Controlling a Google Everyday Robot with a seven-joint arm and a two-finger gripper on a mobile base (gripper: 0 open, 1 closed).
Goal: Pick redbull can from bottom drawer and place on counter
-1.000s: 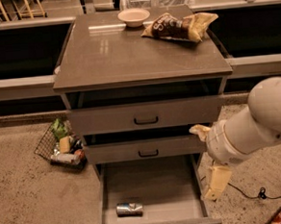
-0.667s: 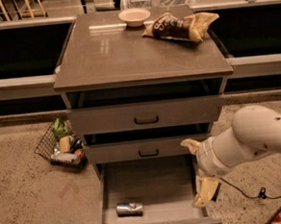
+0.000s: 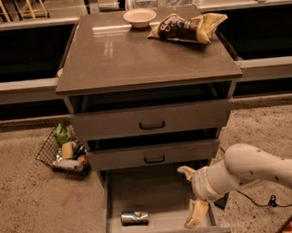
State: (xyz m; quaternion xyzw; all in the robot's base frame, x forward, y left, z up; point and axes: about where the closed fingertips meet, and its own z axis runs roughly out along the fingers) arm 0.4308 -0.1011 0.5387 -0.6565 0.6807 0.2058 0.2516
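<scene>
The redbull can (image 3: 134, 218) lies on its side on the grey floor of the open bottom drawer (image 3: 159, 193), near its front left. My gripper (image 3: 191, 195) hangs over the right part of that drawer, well to the right of the can and apart from it. Its two cream fingers are spread wide, one upper finger (image 3: 186, 172) and one lower finger (image 3: 196, 213), with nothing between them. The counter (image 3: 141, 53) is the glossy grey-brown top of the cabinet.
A pale bowl (image 3: 139, 17) and a brown-and-yellow chip bag (image 3: 187, 27) sit at the back of the counter. Two upper drawers with black handles (image 3: 152, 124) stand slightly open. A wire basket of items (image 3: 63, 152) sits on the floor at left. A black cable (image 3: 267, 200) lies at right.
My arm and gripper have moved left and down, from beside the cabinet's right side to over the right part of the bottom drawer. The can has not moved.
</scene>
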